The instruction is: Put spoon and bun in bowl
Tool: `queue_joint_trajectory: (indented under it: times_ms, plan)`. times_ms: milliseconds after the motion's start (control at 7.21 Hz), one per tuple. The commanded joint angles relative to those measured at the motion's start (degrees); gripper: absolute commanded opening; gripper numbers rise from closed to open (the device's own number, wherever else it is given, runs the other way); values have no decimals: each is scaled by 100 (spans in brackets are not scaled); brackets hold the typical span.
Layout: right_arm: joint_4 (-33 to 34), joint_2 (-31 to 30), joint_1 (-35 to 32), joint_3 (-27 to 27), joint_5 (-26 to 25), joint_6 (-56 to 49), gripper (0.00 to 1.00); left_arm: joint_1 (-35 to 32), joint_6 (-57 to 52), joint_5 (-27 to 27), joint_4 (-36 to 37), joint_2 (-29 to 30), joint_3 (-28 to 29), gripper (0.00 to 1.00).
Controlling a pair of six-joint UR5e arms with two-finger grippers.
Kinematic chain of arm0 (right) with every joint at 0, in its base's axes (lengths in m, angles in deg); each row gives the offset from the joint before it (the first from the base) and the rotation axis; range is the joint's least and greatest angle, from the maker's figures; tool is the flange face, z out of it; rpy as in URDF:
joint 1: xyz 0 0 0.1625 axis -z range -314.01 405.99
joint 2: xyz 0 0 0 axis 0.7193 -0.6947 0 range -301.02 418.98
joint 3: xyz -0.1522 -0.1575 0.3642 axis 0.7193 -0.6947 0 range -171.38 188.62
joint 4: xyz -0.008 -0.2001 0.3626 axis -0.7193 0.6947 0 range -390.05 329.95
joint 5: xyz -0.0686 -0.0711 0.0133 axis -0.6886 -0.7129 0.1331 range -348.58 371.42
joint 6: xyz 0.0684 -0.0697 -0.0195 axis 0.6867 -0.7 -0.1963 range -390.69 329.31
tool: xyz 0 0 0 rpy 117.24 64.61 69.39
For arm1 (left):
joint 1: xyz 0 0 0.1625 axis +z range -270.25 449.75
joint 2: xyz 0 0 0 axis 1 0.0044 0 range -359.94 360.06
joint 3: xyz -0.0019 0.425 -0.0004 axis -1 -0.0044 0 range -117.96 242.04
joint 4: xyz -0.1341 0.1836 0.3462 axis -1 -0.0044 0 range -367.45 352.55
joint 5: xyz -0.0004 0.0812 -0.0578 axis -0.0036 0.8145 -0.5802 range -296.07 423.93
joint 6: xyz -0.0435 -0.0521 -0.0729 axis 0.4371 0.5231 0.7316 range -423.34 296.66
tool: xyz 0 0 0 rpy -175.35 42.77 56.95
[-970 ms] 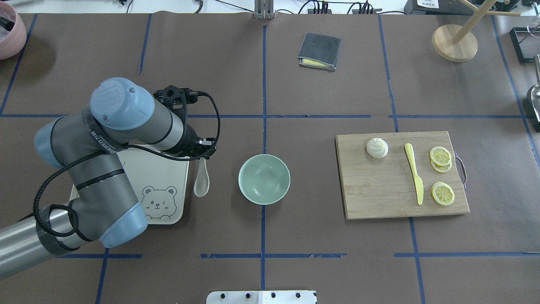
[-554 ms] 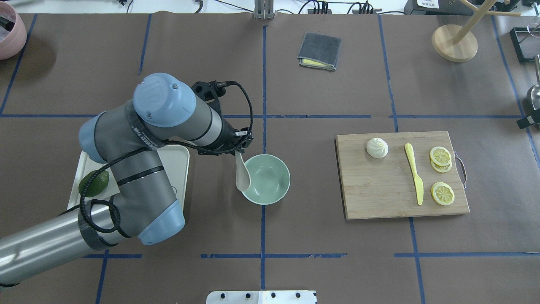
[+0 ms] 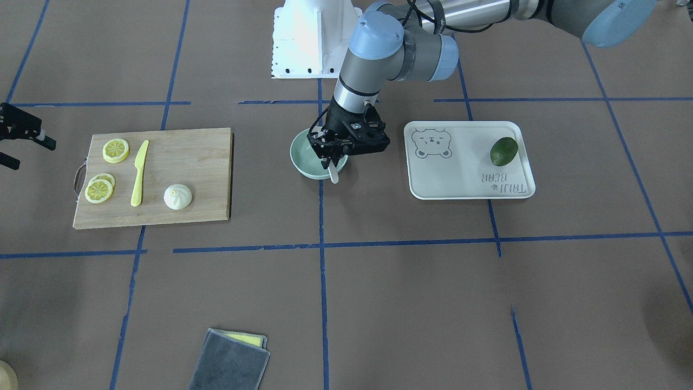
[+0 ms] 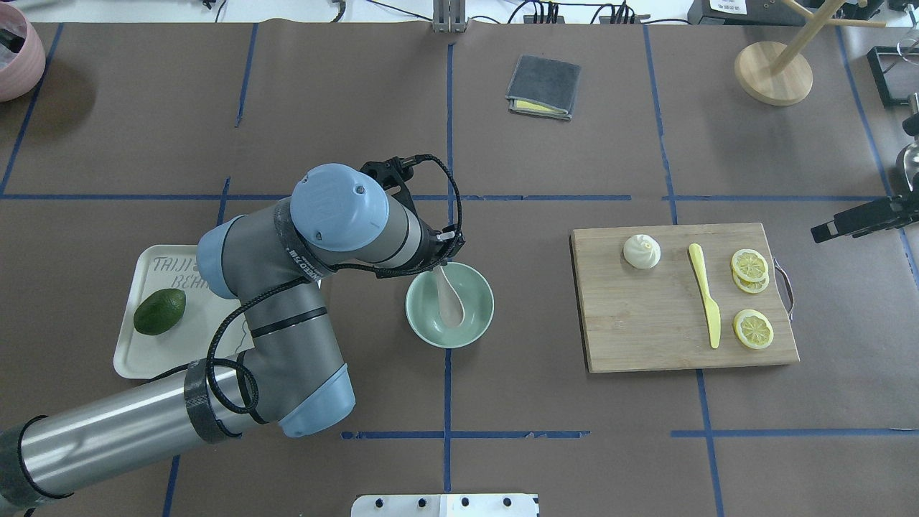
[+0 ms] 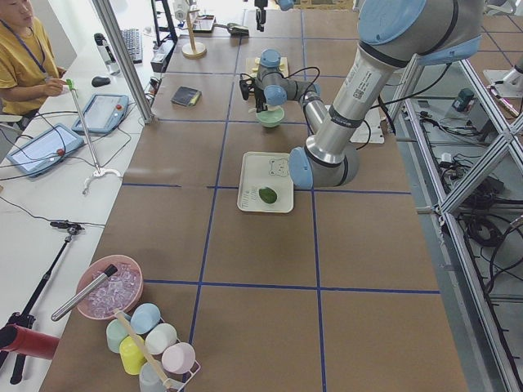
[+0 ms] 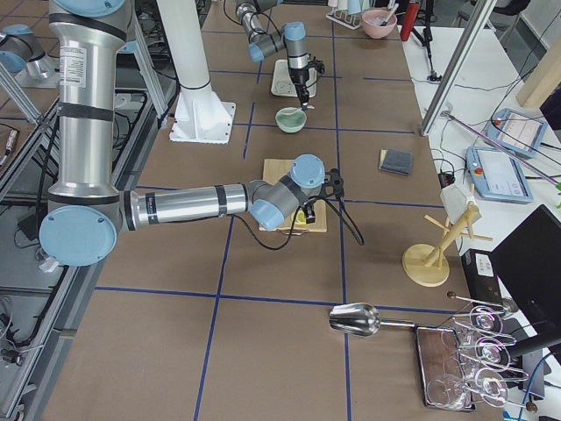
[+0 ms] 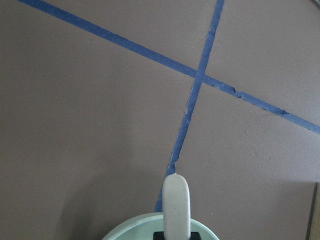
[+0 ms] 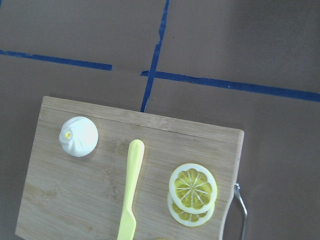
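Hanging from the left gripper (image 3: 329, 161), the spoon (image 4: 451, 305) is held by its handle, with the fingers beginning to open. Its oval scoop is held at the bowl (image 4: 491, 316), and the handle slants up toward the bowl's far rim. Whether the scoop touches the bowl's floor cannot be told. The spoon is seen to be pale grey-white, smooth and thick, with a short stem (in the left wrist view only one rounded end is shown, above the bowl's edge). The bowl is round, mint-green and plain-sided, and is set near the middle of the brown-papered table (image 4: 560, 431), on a blue tape line.

The right gripper (image 3: 32, 154) is held at the far right of the scene, its fingers spread apart with nothing between them.

The bun (image 4: 641, 251), a cream-white dome with a pleated, pinched top, is laid on the far-left part of a wooden cutting board (image 4: 646, 323), well to the right of the bowl. One spoon, one bun and one bowl are counted.

On the board are also found one yellow plastic knife (image 4: 706, 298) and three lemon slices (image 4: 753, 329), two overlapped and one apart. To the left of the bowl, one white rectangular tray (image 4: 154, 359) with rounded corners is set, and one dark green avocado (image 4: 159, 311) is laid on it. One folded grey cloth (image 4: 543, 86) is placed far back.
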Motion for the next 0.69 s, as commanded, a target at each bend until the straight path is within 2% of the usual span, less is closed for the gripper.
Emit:
queue_joint_trajectory:
  times_ms: [0, 139, 277, 416, 554]
  plan:
    - [-473, 357, 1172, 209, -1234, 1628, 100, -48, -133, 19, 13, -171, -123, 100]
    - [-465, 533, 1735, 350, -1912, 2061, 100, -57, -133, 28, 13, -312, -315, 100]
    - [-317, 613, 2054, 360, -2232, 2100, 97, -65, -133, 19, 4, -470, -413, 100]
    - [624, 1006, 2101, 351, -2261, 2101, 92, -66, -133, 19, 4, -480, -422, 100]
    - [1582, 1471, 2145, 351, -2566, 2022, 92, -66, -125, 19, 4, -498, -422, 100]
